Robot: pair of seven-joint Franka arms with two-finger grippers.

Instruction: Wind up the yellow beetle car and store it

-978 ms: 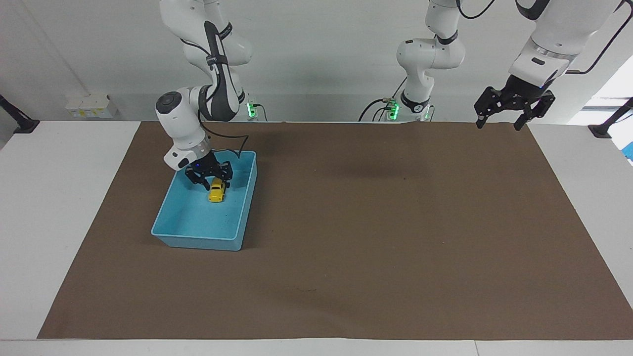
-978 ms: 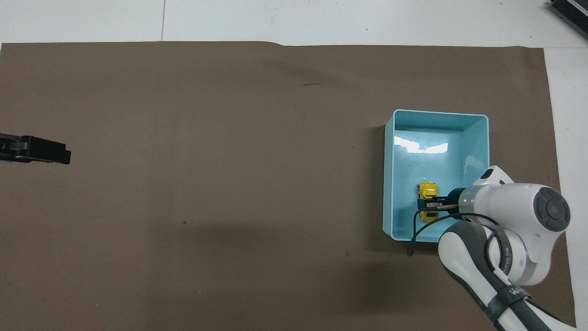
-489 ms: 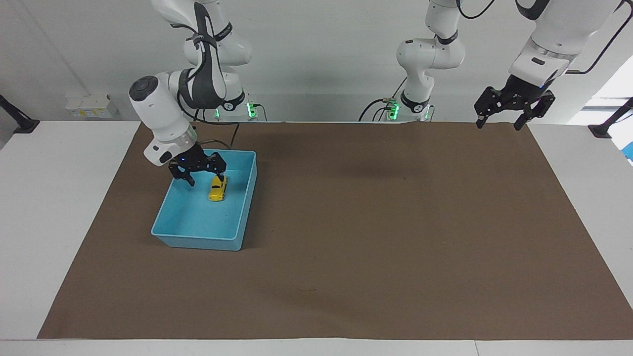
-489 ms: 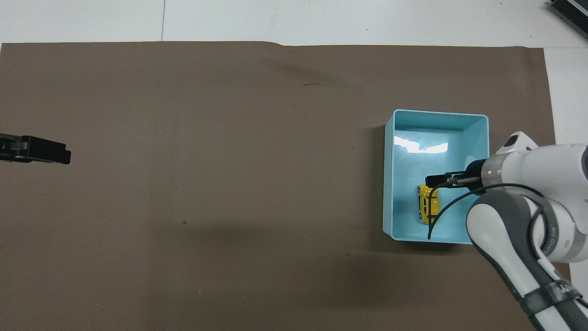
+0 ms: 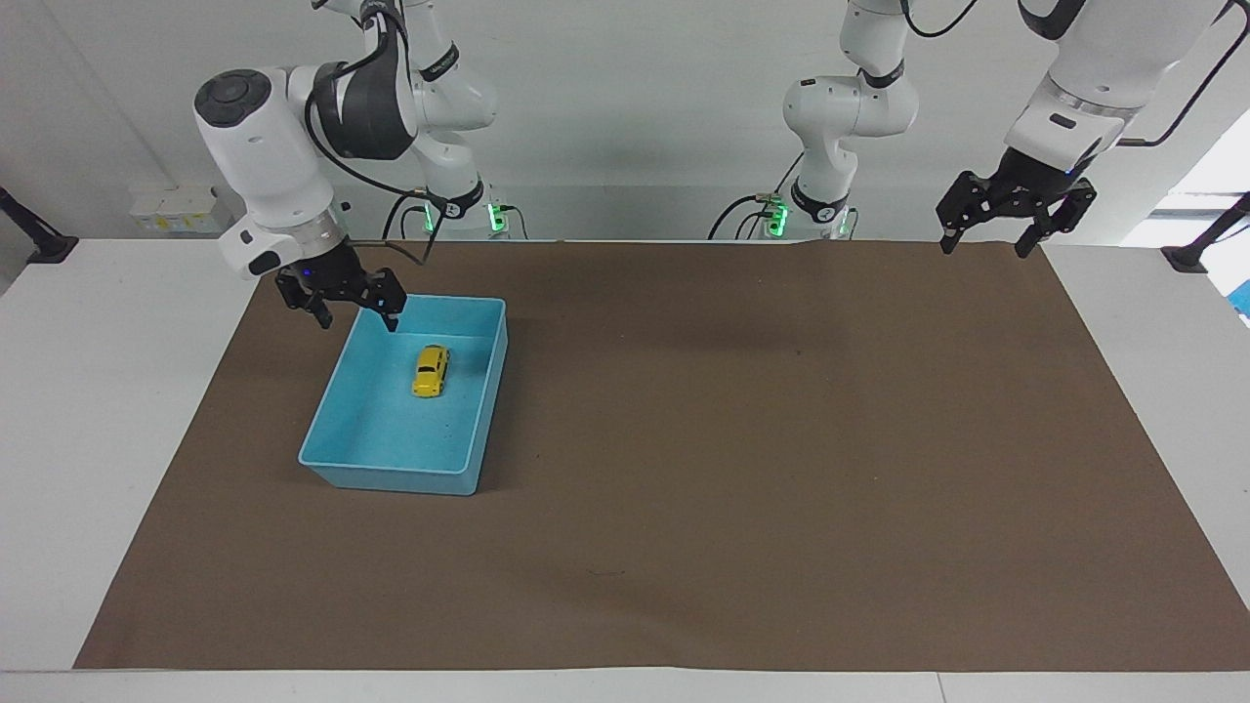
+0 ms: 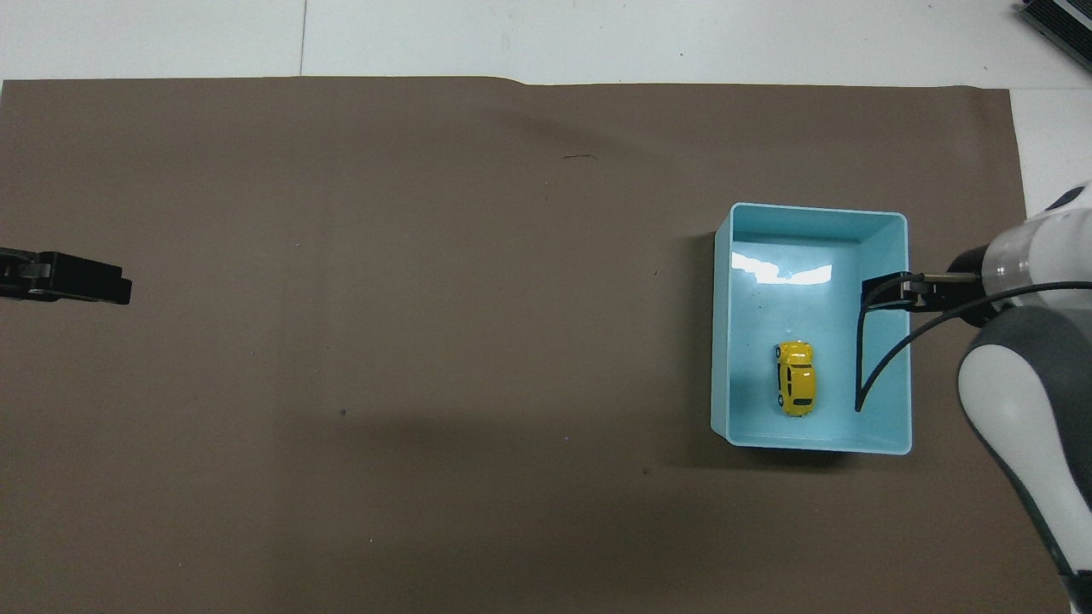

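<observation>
The car (image 5: 431,370) sits on its wheels on the floor of the blue bin (image 5: 486,430), in the half of the bin nearer the robots, its long axis running along the bin's length. In the overhead view the car (image 6: 796,378) is at about 6 o'clock from the bin's centre; the bin (image 6: 725,341) itself lies at about 3 o'clock on the brown mat (image 6: 426,341), toward the right arm's end of the table.

Right gripper (image 5: 355,315) is up in the air over the bin's outer long side, about midway along it, at roughly 10 o'clock from the car in the facing view. Jaws spread apart, nothing between them, clear of the car. A black cable hangs from its wrist across the bin in the overhead view.

Left gripper (image 5: 983,240) waits raised over the mat's edge at the left arm's end, jaws apart, empty.
</observation>
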